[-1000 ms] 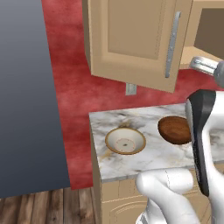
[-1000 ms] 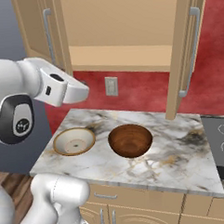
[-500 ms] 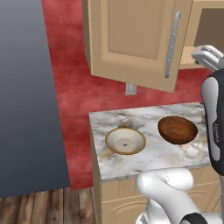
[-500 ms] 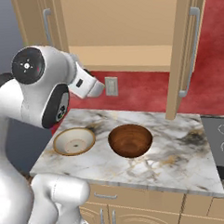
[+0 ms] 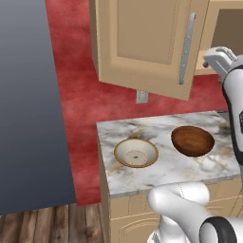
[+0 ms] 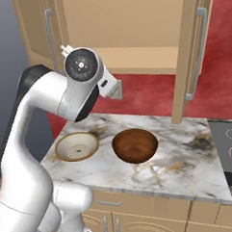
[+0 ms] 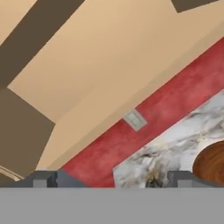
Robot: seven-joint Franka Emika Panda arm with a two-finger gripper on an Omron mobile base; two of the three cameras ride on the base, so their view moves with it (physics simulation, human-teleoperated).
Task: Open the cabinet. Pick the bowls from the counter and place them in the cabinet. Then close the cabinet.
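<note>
Red wall (image 5: 80, 99), outlet (image 6: 115, 91), stovetop (image 6: 228, 153), wood floor (image 5: 42, 225).

cabinet (image 6: 133, 35): doors open | cream bowl (image 6: 76, 146), brown bowl (image 6: 135, 145): upright, side by side on counter (image 6: 187, 157)

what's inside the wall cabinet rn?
The cabinet stands open; the visible shelf is bare wood. Both bowls, cream and brown, sit on the counter. The arm covers the shelf's lower left corner.
</note>
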